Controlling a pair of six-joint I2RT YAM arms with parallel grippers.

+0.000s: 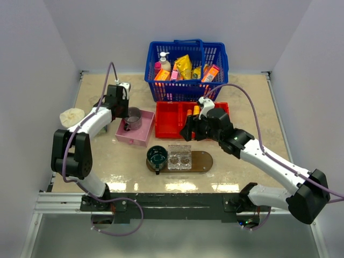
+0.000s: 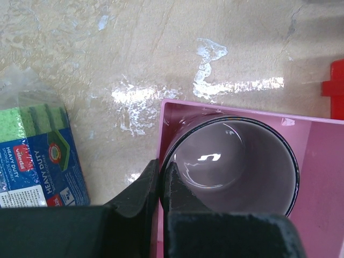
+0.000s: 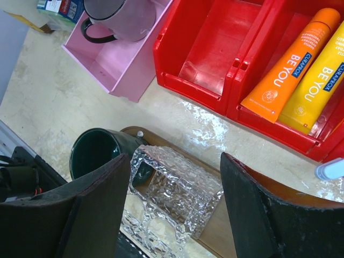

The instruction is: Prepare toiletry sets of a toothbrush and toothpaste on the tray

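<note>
Two toothpaste tubes, one orange point(image 3: 287, 59) and one yellow point(image 3: 320, 80), lie in the red bin point(image 3: 215, 48). The brown tray point(image 1: 204, 161) carries a dark green cup point(image 3: 94, 153) and a clear plastic holder point(image 3: 177, 193). My right gripper point(image 3: 176, 158) hangs open above the holder, between tray and bin, with nothing in it. My left gripper point(image 2: 161, 164) is shut, its tips pinching the rim of a mug in the pink box. No toothbrush shows clearly; a pale slim end point(image 3: 330, 170) pokes in at the right edge.
A blue basket point(image 1: 185, 80) of packets and bottles stands behind the red bin point(image 1: 169, 126). A wrapped sponge pack point(image 2: 37, 156) lies left of the pink box point(image 1: 141, 137). A pale crumpled lump point(image 1: 71, 115) sits at the table's left edge.
</note>
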